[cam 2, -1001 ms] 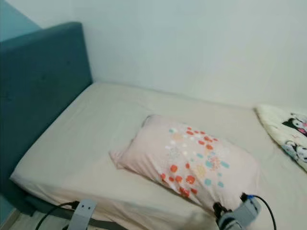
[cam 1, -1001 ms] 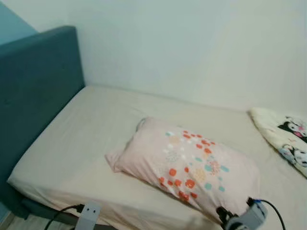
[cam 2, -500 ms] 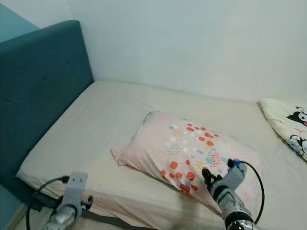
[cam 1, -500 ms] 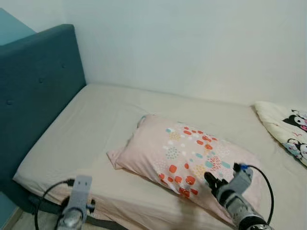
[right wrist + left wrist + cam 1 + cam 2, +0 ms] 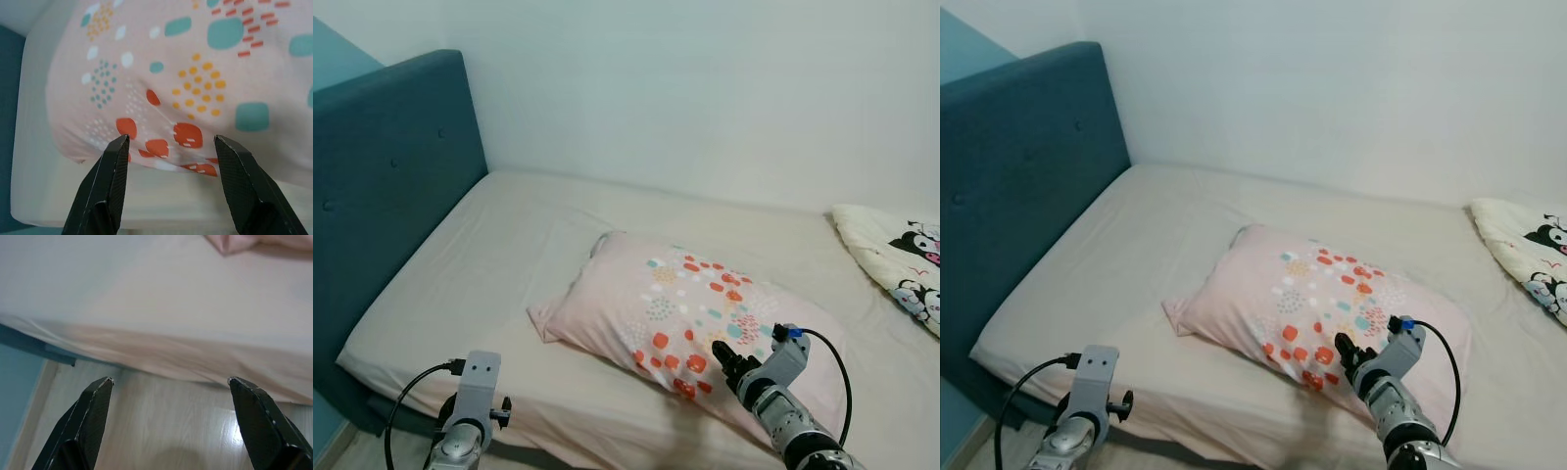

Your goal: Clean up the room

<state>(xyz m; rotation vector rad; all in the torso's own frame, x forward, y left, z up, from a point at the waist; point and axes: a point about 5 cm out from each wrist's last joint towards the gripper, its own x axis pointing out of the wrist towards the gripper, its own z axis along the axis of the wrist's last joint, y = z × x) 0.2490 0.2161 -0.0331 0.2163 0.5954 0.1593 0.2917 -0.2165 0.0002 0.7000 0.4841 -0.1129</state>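
Observation:
A pink pillow (image 5: 675, 313) with orange, teal and white dots lies slanted in the middle of the bed. My right gripper (image 5: 722, 354) hovers over its near right edge. In the right wrist view this gripper (image 5: 171, 142) is open, and the pillow (image 5: 195, 88) spreads just beyond the fingertips. My left arm (image 5: 470, 411) is low at the bed's front edge. Its gripper (image 5: 170, 380) is open with nothing between the fingers, pointing at the mattress side and floor.
The beige sheet (image 5: 499, 255) covers the mattress. A teal padded headboard (image 5: 382, 196) stands on the left and a white wall runs behind. A cream blanket with cartoon prints (image 5: 896, 264) lies at the right edge. Pale wooden floor (image 5: 161, 431) lies under the bed's edge.
Both arms have risen into view. The right gripper has moved forward and up over the pillow's near edge. The pillow lies where it was; the camera shifted slightly.

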